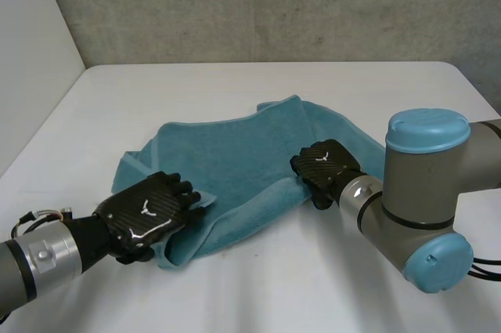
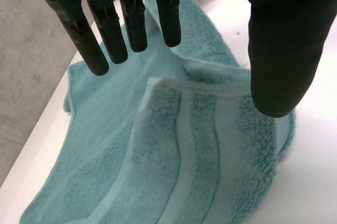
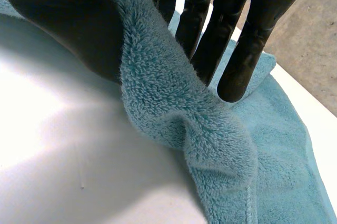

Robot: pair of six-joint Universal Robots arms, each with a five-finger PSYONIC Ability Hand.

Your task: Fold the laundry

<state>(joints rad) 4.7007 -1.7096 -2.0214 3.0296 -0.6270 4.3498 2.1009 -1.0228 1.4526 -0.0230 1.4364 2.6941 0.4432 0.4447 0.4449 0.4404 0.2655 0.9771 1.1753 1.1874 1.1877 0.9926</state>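
A teal towel point(image 1: 235, 153) lies crumpled on the white table point(image 1: 258, 294), partly folded over itself. My left hand point(image 1: 149, 211) hovers over the towel's near left corner. In the left wrist view that hand point(image 2: 134, 18) has straight fingers and its thumb point(image 2: 281, 45) held apart, open above the striped border of the towel point(image 2: 184, 145), with no cloth between them. My right hand point(image 1: 325, 167) is at the towel's near right edge. In its own view the right hand point(image 3: 68, 29) pinches a raised fold of the towel point(image 3: 174, 108) between thumb and fingers point(image 3: 210, 39).
My right arm's grey elbow with blue caps point(image 1: 427, 192) stands over the table's near right part. A grey wall point(image 1: 274, 4) runs behind the far table edge, and a white panel point(image 1: 31, 51) stands at the left.
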